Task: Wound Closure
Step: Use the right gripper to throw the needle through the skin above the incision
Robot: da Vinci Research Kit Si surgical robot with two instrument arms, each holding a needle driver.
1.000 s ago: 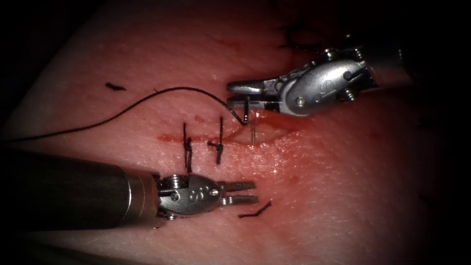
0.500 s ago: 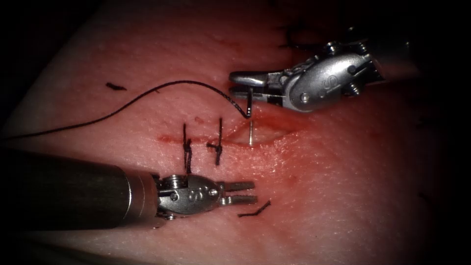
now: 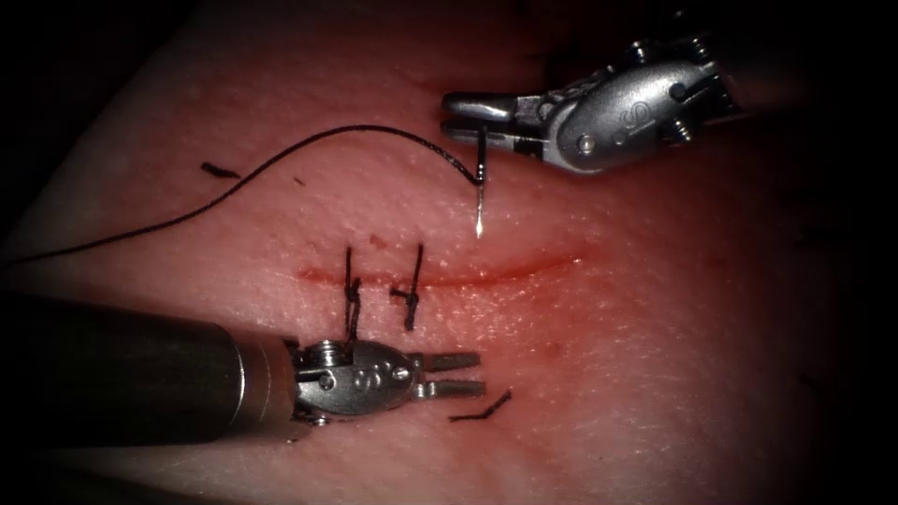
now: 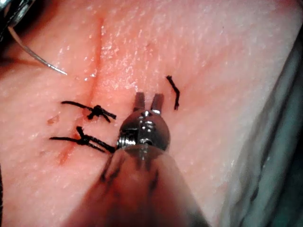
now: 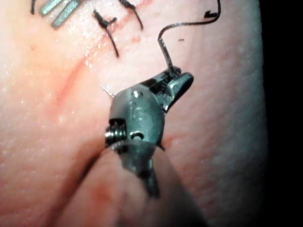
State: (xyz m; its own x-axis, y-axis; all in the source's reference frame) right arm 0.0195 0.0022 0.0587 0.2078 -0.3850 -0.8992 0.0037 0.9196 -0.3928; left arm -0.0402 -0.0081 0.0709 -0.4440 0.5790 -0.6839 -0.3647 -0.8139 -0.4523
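Light pools mid-tissue (image 3: 655,355), edges sink into dark; glare flashes off the right tool (image 3: 465,114) gripping the needle (image 3: 480,201).

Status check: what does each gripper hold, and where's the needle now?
Right gripper shut on needle near its thread end, tip clear of tissue. Left gripper open, empty. Thread trails left. Two knots on cut.

Dark surroundings beyond a bright central pool of light; pale grey-green cloth (image 4: 279,156) along one edge.
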